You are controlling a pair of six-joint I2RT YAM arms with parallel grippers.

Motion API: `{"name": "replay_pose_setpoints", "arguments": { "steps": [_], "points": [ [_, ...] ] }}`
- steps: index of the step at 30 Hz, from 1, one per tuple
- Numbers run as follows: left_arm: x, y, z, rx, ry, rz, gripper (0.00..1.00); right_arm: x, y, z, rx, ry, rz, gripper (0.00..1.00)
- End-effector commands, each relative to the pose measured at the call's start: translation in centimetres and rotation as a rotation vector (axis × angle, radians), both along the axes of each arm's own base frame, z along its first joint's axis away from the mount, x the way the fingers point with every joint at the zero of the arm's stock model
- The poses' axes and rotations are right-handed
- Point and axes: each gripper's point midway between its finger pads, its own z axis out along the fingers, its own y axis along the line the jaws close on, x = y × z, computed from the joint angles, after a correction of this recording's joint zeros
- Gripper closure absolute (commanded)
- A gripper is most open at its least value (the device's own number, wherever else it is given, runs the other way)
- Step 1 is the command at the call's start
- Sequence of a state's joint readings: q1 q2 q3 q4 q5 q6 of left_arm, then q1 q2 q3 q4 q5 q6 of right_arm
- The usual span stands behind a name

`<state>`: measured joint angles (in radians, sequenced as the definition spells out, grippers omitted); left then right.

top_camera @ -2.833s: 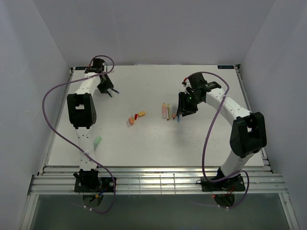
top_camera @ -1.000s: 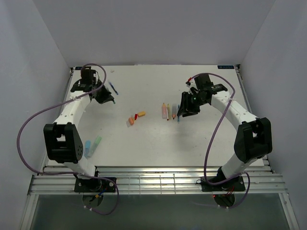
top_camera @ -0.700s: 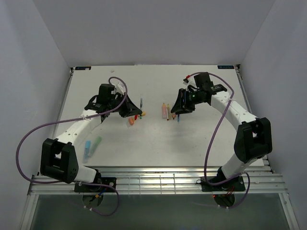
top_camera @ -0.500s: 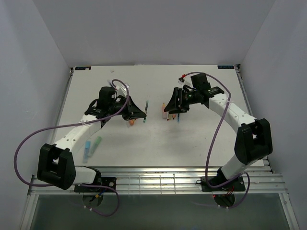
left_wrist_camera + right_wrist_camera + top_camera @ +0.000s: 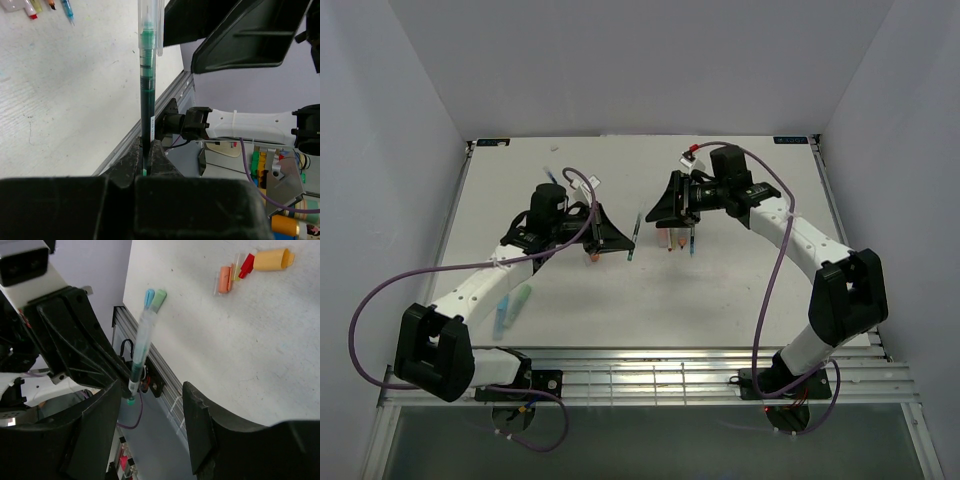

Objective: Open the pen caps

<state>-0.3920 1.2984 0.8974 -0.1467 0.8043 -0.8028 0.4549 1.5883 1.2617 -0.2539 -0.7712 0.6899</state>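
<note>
Left arm (image 5: 480, 280) swung inward; its jaws pinch green pen (image 5: 146, 100), print illegible.

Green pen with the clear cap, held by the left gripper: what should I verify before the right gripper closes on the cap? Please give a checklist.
1. Grip: left gripper shut on the slim green pen: ok.
2. Cap: clear plastic cap on the pen, end exposed: ok.
3. Opening: right gripper part open: ok.
4. Cap between the right fingers: not ok; the left wrist view shows it beside them.
5. Pen held above the white table: ok.
</note>
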Motion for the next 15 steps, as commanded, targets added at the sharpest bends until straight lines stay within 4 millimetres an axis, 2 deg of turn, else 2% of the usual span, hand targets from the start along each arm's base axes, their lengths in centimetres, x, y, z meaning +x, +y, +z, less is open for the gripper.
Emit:
{"name": "replay_pose_setpoints", "arguments": {
  "steps": [1,5,15],
  "points": [
    [-1.4,-0.5,1.5,-0.037,-0.045,-0.043,1.0,1.5,1.2,2.6,0.05,-0.059,-0.003,0.42],
    [-1.8,-0.6,1.4,-0.037,-0.037,-0.049,1.0,2.1,1.7,3.4,0.056,-0.074,-0.012,0.42],
    [-1.8,-1.0,1.8,-0.04,-0.048,-0.06,1.0,2.1,2.4,1.9,0.025,-0.023,-0.019,0.44]
  ]
}}
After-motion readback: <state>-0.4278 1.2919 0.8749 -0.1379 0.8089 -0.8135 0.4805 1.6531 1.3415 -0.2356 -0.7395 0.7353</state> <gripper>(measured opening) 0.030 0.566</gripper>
